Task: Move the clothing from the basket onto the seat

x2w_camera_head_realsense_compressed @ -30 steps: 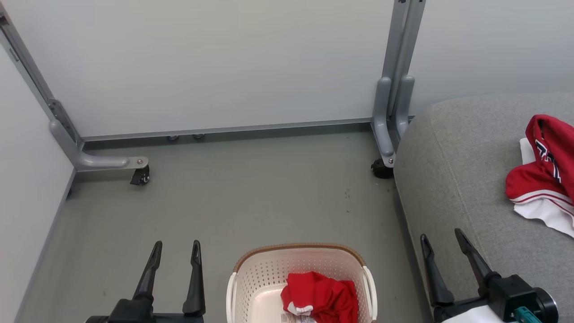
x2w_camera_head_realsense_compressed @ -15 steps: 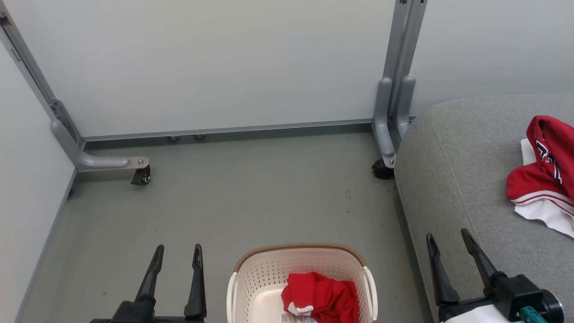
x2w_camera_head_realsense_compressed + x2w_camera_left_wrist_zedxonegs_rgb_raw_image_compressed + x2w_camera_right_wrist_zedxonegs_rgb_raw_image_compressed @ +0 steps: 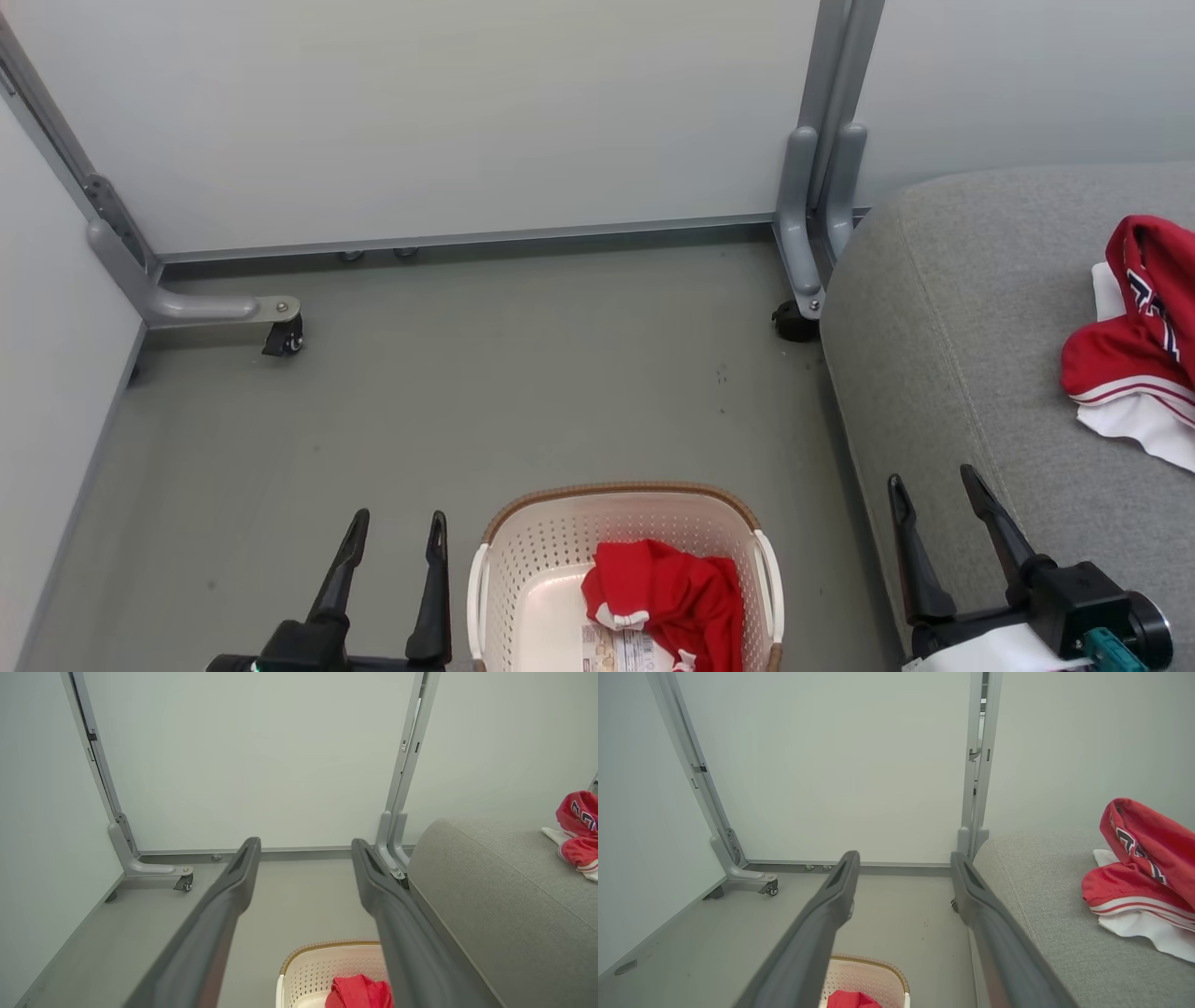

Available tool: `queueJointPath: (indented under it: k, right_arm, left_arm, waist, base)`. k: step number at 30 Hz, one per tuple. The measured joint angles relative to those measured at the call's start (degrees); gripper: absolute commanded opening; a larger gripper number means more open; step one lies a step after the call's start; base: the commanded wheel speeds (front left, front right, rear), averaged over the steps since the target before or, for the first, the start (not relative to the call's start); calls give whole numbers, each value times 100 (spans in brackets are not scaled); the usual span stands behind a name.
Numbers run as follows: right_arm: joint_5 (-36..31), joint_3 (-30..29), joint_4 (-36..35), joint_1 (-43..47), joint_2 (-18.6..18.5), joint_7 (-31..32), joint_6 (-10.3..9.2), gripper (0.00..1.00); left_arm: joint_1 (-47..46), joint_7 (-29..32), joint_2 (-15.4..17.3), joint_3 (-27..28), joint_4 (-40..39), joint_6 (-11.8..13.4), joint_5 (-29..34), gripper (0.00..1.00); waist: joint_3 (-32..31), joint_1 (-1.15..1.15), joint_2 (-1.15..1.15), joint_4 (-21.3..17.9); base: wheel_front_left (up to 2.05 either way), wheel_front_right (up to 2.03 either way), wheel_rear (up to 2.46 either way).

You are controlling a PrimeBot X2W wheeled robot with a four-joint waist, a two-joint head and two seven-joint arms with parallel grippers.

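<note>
The grey floor (image 3: 523, 392) spreads out widest before me, closed at its far edge by pale partition panels (image 3: 448, 121) on grey metal legs. The seat (image 3: 943, 308) rises along the floor's right edge, a broad grey cushion with a rounded corner. The basket (image 3: 621, 492) stands at the floor's near edge, close beside the seat's left flank with a strip of floor between them. A lettered garment (image 3: 1134, 345), red with white trim, lies crumpled on the seat's top toward its right edge. A bunched garment (image 3: 667, 597), also red, sits against the basket's right wall. My left hand (image 3: 399, 515) hangs over the floor just left of the basket, fingers spread wide and empty. My right hand (image 3: 933, 475) hovers at the seat's near left corner, fingers likewise apart, gripping nothing. A paper label (image 3: 616, 649) shows on the basket's bare bottom, and a small black caster (image 3: 283, 338) sits near the floor's far left corner
</note>
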Motion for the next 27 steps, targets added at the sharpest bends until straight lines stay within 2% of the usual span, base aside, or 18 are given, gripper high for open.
queueJointPath:
  k: [8, 13, 17, 19, 27]
  right_arm:
    - [-42, -20, -77, -339, -56, 0, 0, 100]
    - [-53, -135, -216, -840, -142, 0, 0, 100]
    - [-80, -294, -349, -1312, -179, 0, 0, 100]
    - [165, -480, -427, -1573, -122, 0, 0, 100]
    - [392, -619, -654, -2527, -63, 0, 0, 100]
  left_arm:
    - [-385, 0, -4, -113, 476, -202, 181, 100]
    - [-953, 1, -4, -181, 873, -372, 264, 100]
    - [-1550, 0, -5, -390, 1249, -490, 347, 100]
    - [-1885, 0, -7, -501, 1427, -545, 326, 100]
    - [-3087, 0, 135, -1042, 2282, -621, 621, 100]
  waist:
    - [390, 0, 0, -41]
    - [821, 0, 0, -75]
    - [1286, 1, 0, -114]
    - [1555, 1, 0, -141]
    - [2626, 1, 0, -297]
  base:
    - [0, 0, 0]
    - [0, 0, 0]
    - [0, 0, 0]
    - [0, 0, 0]
    - [0, 0, 0]
